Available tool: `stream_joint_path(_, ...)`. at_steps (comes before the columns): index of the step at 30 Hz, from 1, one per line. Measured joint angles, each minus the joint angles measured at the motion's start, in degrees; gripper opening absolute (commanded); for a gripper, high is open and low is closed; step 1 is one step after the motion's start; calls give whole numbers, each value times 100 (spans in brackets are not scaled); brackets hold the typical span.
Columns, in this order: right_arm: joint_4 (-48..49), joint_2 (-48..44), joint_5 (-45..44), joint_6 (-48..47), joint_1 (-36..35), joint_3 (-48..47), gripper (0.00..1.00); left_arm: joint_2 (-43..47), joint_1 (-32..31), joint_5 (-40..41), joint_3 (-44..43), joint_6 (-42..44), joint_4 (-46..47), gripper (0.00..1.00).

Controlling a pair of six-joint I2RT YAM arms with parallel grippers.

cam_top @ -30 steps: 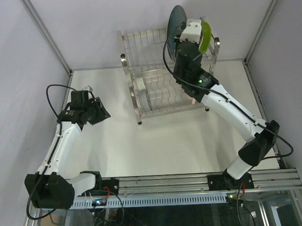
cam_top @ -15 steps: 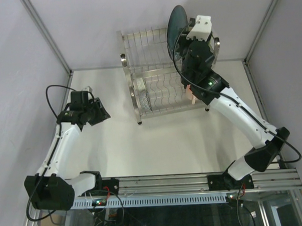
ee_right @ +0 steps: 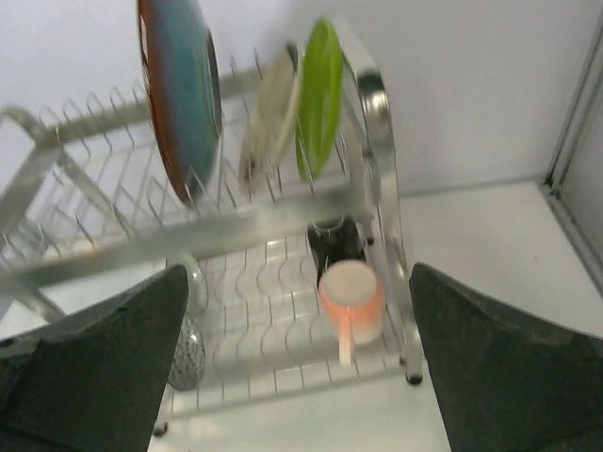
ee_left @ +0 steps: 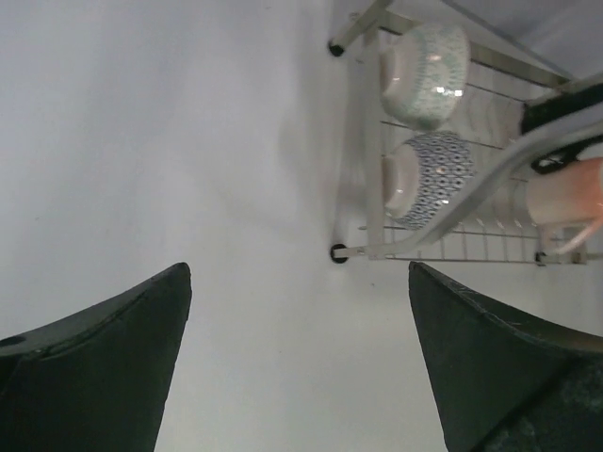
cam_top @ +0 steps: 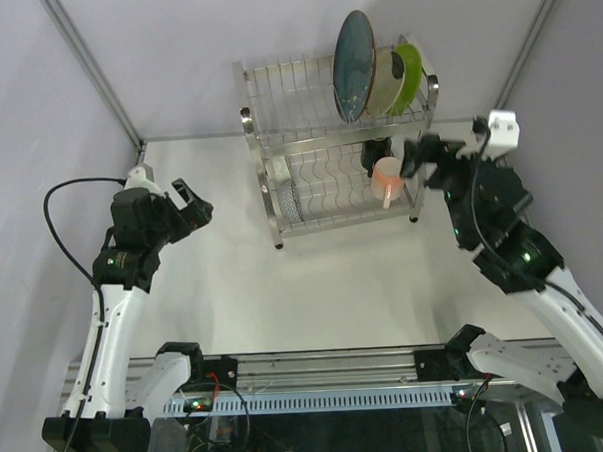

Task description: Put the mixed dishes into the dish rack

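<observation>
– Now, status of the right gripper (cam_top: 427,158)?
– Withdrawn from the dish rack (cam_top: 275,87), jaws spread, empty. Lime-green plate (cam_top: 410,73) stands at upper shelf's right edge. Left gripper (cam_top: 190,199) likewise spread; loading appears complete.

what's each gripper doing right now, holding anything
Left gripper: open, holding nothing.
Right gripper: open, holding nothing.
</observation>
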State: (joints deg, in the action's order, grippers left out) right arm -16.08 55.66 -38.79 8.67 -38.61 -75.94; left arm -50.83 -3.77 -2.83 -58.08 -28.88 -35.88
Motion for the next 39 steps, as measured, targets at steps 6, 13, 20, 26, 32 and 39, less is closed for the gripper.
stream_joint_path(6,-1394,-1499,809,835,42,1580,100,-4,7,597,20,7,-181,100)
stream_joint_path(13,-2444,-2098,975,1294,142,2216,100,579,15,1075,826,575,518,100)
stream_joint_path(20,-1993,-2940,1067,1226,260,3276,100,1200,17,2009,2441,1276,1176,100)
stream_joint_path(26,-1814,-3438,1272,1054,734,3550,100,1862,20,2474,3840,2044,2170,100)
stream_joint_path(32,-1537,-3501,1646,994,1191,3764,100,2529,20,2765,4824,2304,3016,100)
stream_joint_path(39,-1106,-3652,1768,636,1318,4695,100,3932,20,2920,5628,2339,3416,100)
